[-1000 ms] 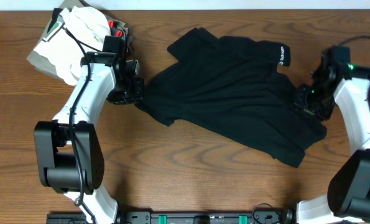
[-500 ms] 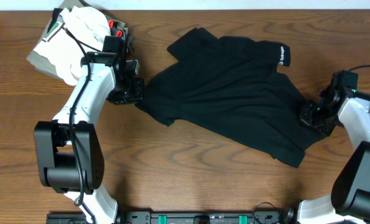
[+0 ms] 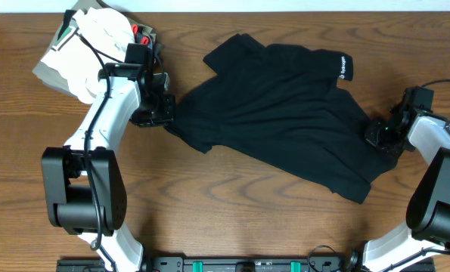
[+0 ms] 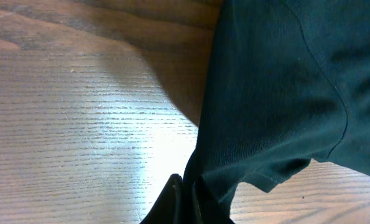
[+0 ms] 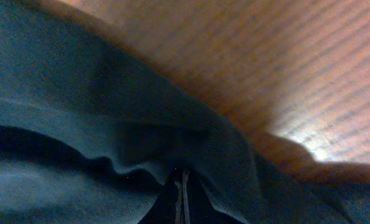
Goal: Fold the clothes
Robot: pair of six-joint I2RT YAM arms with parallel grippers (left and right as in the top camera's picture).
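Black soft fabric garment [image 3: 285, 113], short-sleeved, small white logo print [image 3: 343, 69] near its upper right. It lies spread and rumpled across the middle of the brown wooden bench [image 3: 209, 219], unfolded.

Overhead: left gripper [image 3: 166, 113] sits at the garment's left edge and right gripper [image 3: 376, 136] at its right edge, the left raised, the right low on the cloth. A stack of folded white, olive-grey and red clothes [image 3: 88, 45] lies at the far left corner, apart from the garment.

Left wrist: fingertips are pressed together at the bottom of the view, with a fold of the black hem running down into them. I read this as a pinch on the cloth edge. Bare wood is to the left and fabric fills the right.

Right wrist: very close and dim. The jaws are closed to a thin line with a ridge of fabric bunched at the tips. It looks like a pinch on the garment's edge, though I cannot tell how much cloth is caught.

Handling judgement: light, limp, no stiffness. It will drape and drag rather than hold shape, and a thin pinch may slip. The wood looks smooth, so the cloth should slide easily. Best holds are seams, hems and corners, taken at both ends together so the panel lifts flat. Fold not yet begun.
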